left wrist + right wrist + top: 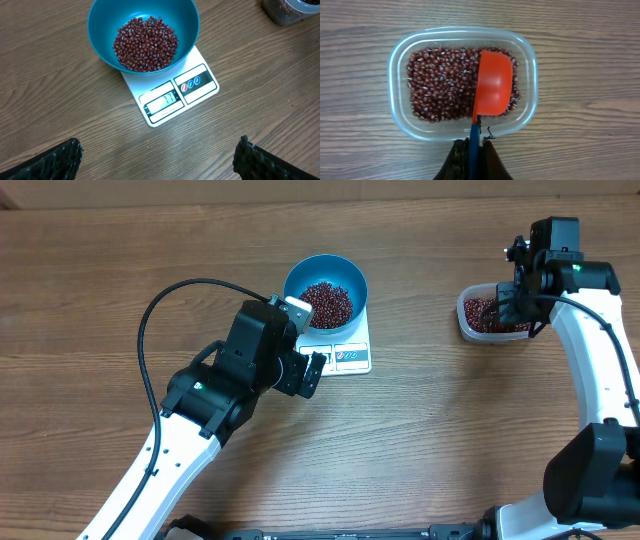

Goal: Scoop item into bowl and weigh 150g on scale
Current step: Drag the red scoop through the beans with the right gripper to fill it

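Sitting on the back part of the small flat white rectangular kitchen scale (134,84) is the round deep blue bowl (186,22). It holds a loose heap of tiny dark red-brown beans (146,44) that covers the bottom & creeps a bit up the walls, w/ plenty of blue wall showing above it. The scale's front strip sticks out from under the bowl, w/ the grey display (162,101) on one side & the label panel (190,83) on the other. Digits are lit but too blurry to read.

Off to the right on the brown wooden desk (100,260), well apart from the scale, stands a clear rounded-rectangular plastic tub (395,65). It holds more of the same beans (440,85) in a shallow layer that covers approx. the whole floor. An orange plastic scoop (494,82) lies over the beans in the tub's right half, cup end toward the far wall. Its thin blue handle (474,137) crosses the near rim.

The right tool (474,155) is above the tub's near edge, fingers pressed together & pinching that blue handle.

The left tool (157,162) hangs over the desk just in front of the scale. Its fingers are spread as wide as they go, w/ bare wood between them, touching neither scale nor bowl.
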